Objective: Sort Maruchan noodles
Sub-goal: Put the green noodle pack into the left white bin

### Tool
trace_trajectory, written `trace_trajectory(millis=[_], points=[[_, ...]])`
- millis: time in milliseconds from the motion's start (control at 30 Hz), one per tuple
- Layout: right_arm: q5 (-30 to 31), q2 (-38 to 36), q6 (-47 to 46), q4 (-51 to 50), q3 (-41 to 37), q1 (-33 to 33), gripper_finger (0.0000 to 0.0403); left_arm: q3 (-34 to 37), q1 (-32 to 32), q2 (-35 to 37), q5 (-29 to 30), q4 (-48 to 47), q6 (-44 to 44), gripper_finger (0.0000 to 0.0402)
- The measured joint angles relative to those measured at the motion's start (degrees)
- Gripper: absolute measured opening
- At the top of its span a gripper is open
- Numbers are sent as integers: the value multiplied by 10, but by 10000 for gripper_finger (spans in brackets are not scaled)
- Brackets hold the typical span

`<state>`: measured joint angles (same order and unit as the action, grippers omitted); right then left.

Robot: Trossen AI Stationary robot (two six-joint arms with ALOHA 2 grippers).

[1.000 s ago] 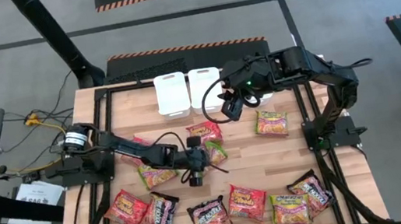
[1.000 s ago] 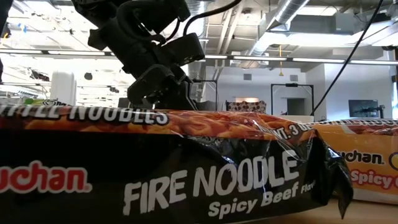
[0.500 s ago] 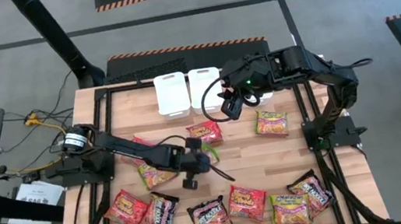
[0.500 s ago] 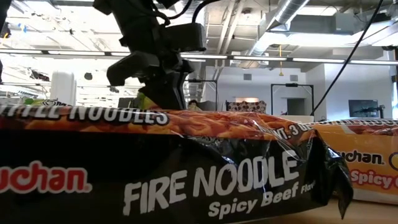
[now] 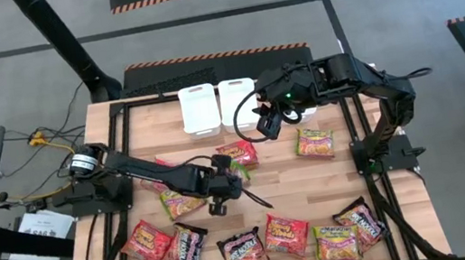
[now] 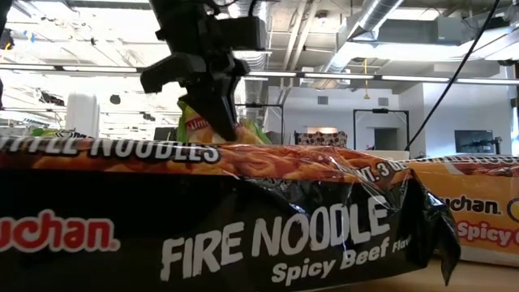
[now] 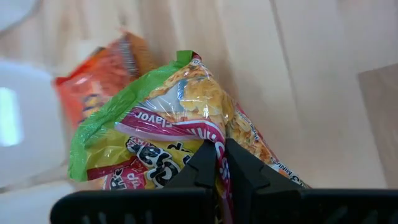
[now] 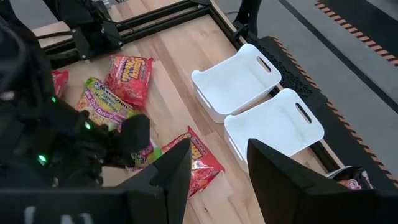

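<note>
Left gripper (image 5: 237, 177) over mid-table, fingers pinched tight on a green-yellow packet (image 7: 168, 134) — packet clear of the wood, hanging crumpled from the fingertips in the left wrist view. Same packet seen in the low view (image 6: 212, 126) under the dark gripper (image 6: 217, 109), above the near packets. Just behind it, lying flat: a red-orange packet (image 5: 238, 153), near the front edge of the two white bins (image 5: 199, 107).

Right gripper (image 5: 266, 123) held above the table near the right-hand bin (image 5: 236, 98), fingers spread apart, nothing between them; right wrist view looks down past both fingers (image 8: 283, 168) onto both bins and the red-orange packet (image 8: 200, 160).

Other packets on the wooden table (image 5: 313, 182):
- one green-yellow packet (image 5: 315, 143) alone on the right, beside the right arm's base frame;
- a green-yellow packet (image 5: 179, 202) under the left arm, partly covered;
- front row along the near edge — red-orange (image 5: 144, 241), black-purple (image 5: 187, 245), black-purple (image 5: 243, 251), red-orange (image 5: 285, 234), green-yellow (image 5: 337, 243), black-purple (image 5: 361, 220).

Low view mostly filled by a black "Fire Noodle" packet (image 6: 211, 227) right at the lens.
</note>
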<state>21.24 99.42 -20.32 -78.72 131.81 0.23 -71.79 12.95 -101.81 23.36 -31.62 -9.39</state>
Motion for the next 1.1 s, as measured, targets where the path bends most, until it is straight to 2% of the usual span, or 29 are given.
trace_trajectory(millis=[300,533,867,1100], points=[[14,0,12,19,0,-3,182,-1,-23,77,89,-58,-51,1],[14,0,13,31,0,-12,182,-1,-80,138,130,-98,-109,1],[14,0,13,49,0,-27,182,-1,-208,222,125,-98,-266,1],[14,0,9,51,0,-34,182,-1,-324,235,38,-59,-418,2]])
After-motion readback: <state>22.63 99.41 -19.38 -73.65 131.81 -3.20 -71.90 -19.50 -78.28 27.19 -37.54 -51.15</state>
